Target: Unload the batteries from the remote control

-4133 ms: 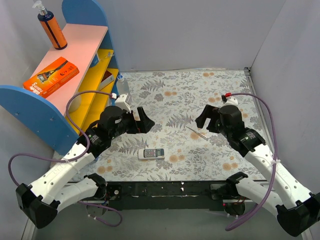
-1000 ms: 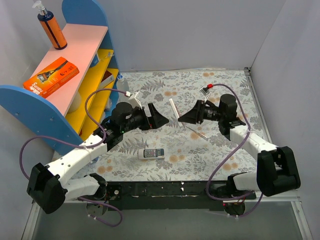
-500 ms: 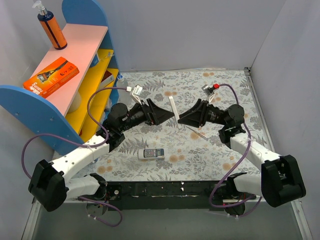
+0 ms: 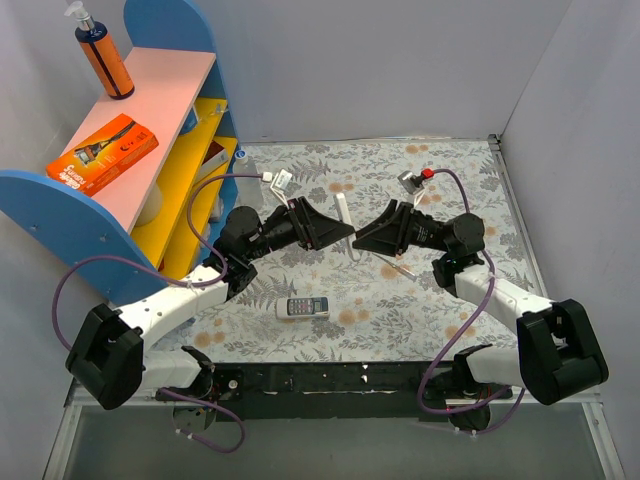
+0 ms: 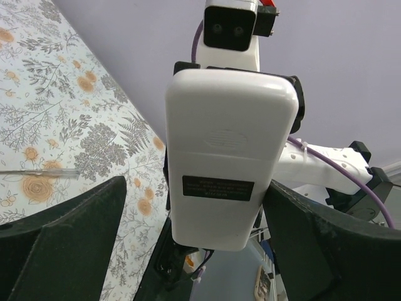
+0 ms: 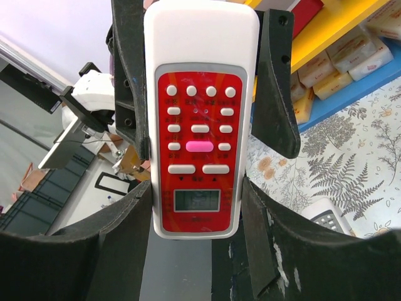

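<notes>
Over the flowered worktop (image 4: 440, 190) your two arms meet nose to nose, with the white remote (image 5: 229, 157) held in the air between them. It is well above a smaller remote (image 4: 303, 307) that lies flat near the front edge. The right gripper (image 4: 358, 240) has its jaws closed on the remote's display end, button face toward its own camera. The left gripper (image 4: 346, 234) faces the plain back. Its jaws stand around the same end, one finger against the edge and a sliver of gap at the other, so read them as not clamped. No batteries show anywhere; the back looks closed, so I judge they sit inside behind the cover. You're at the opening step, with nothing unloaded yet. Next, hold firm with the right and bring a left finger onto the faint ridged patch (image 5: 229, 135) on the back. Then push along the remote's length to slide the cover off. Press off-centre and the remote may twist in the right jaws.
</notes>
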### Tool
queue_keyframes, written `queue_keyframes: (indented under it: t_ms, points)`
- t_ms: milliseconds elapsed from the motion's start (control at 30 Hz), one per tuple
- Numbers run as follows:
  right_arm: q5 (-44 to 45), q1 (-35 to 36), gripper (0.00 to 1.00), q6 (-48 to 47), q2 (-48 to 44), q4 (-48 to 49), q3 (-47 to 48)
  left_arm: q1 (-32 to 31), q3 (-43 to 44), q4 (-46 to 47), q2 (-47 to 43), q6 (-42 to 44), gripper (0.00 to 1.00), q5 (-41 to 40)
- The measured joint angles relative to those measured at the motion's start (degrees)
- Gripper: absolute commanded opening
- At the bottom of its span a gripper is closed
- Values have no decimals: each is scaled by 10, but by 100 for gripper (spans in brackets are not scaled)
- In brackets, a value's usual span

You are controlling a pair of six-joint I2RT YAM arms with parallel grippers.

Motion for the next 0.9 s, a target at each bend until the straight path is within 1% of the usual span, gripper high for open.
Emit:
queue_keyframes:
  t_ms: [133, 167, 233, 267, 300, 400, 500, 600, 633, 767, 900]
  points:
    - [3, 6, 49, 4, 3, 6, 0, 0, 0, 14, 1, -6, 63, 9]
    - [4, 7, 53, 5, 4, 6, 0, 0, 0, 19, 2, -8, 52, 11]
    - [6, 8, 61, 5, 6, 4, -2, 0, 0, 28, 4, -13, 44, 18]
    - [6, 7, 68, 6, 6, 2, -3, -1, 0, 29, 5, -12, 39, 19]
    - [6, 7, 71, 5, 6, 0, -3, -1, 0, 28, 5, -12, 33, 20]
    - [6, 9, 77, 2, 5, -10, -4, -1, 0, 21, 7, -10, 25, 19]
    - [10, 10, 80, -23, -7, -53, -4, -1, -1, 5, 7, -2, 21, 17]
    - [13, 10, 82, -68, -28, -121, -3, -1, -2, -17, 7, 8, 9, 15]
    - [15, 10, 82, -85, -37, -148, -2, -1, -2, -28, 7, 16, 0, 13]
    - [33, -1, 82, -157, -75, -281, 10, -1, -1, -103, 7, 57, 0, -4]
    - [88, -19, 80, -236, -97, -436, 65, -1, 16, -198, 15, 110, 0, -29]
